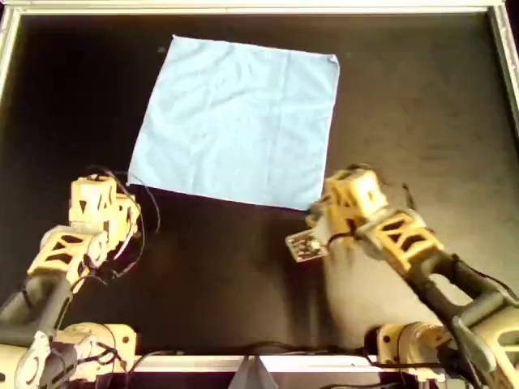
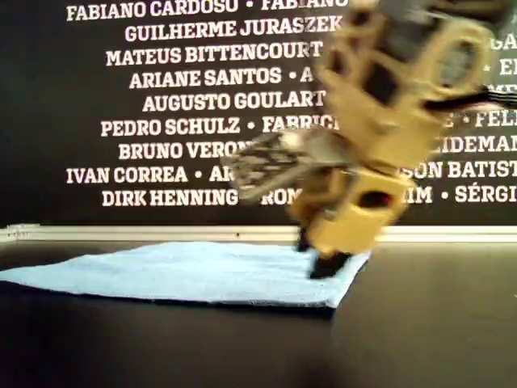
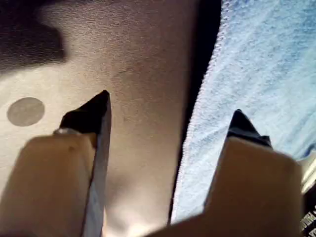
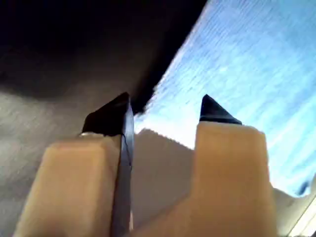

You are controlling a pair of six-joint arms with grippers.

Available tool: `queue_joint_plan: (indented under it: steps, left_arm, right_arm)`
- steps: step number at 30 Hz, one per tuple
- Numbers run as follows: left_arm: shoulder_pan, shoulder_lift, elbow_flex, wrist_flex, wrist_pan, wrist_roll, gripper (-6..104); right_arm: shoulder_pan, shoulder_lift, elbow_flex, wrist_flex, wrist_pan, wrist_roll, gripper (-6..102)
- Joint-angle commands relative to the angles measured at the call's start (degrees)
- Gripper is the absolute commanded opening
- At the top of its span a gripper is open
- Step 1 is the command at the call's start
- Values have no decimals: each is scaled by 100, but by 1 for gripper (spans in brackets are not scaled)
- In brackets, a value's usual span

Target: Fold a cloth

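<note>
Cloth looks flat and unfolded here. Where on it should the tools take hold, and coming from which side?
The cloth lies flat, so only its edge offers a grip. I would pinch the two corners nearest the arms, coming in low from the bare table side. Both wrist views already show open jaws straddling that hem.

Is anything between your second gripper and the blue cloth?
No, nothing. In the second wrist view, the open jaws of my second gripper straddle the edge of the cloth, one over the cloth and one over the dark table.

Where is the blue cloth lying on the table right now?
In the overhead view the cloth lies flat on the black table, left of centre toward the far edge, with both arms at its two near corners.
</note>
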Motion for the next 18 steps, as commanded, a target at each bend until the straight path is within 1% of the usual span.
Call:
queue_joint_plan:
  steps: [1, 3, 4, 5, 9, 18]
  left_arm:
    - [149, -229, -536, -141, -35, 35, 84]
    - [149, -686, -835, -141, -35, 35, 84]
    - [149, -949, -1011, -141, -35, 35, 84]
    - [149, -1195, -1178, -141, -35, 35, 84]
    - [149, -1863, -1661, -141, -35, 35, 84]
    - [149, -2540, -2303, -141, -35, 35, 84]
  right_arm:
    - [79, -167, -536, -299, 167, 308, 57]
    - [79, -501, -633, -290, 167, 510, 57]
    - [70, -659, -677, -290, 167, 580, 57]
    - [62, -782, -729, -290, 167, 606, 57]
    - [44, -1002, -888, -299, 167, 624, 57]
    - [9, -1028, -1283, -299, 176, 624, 57]
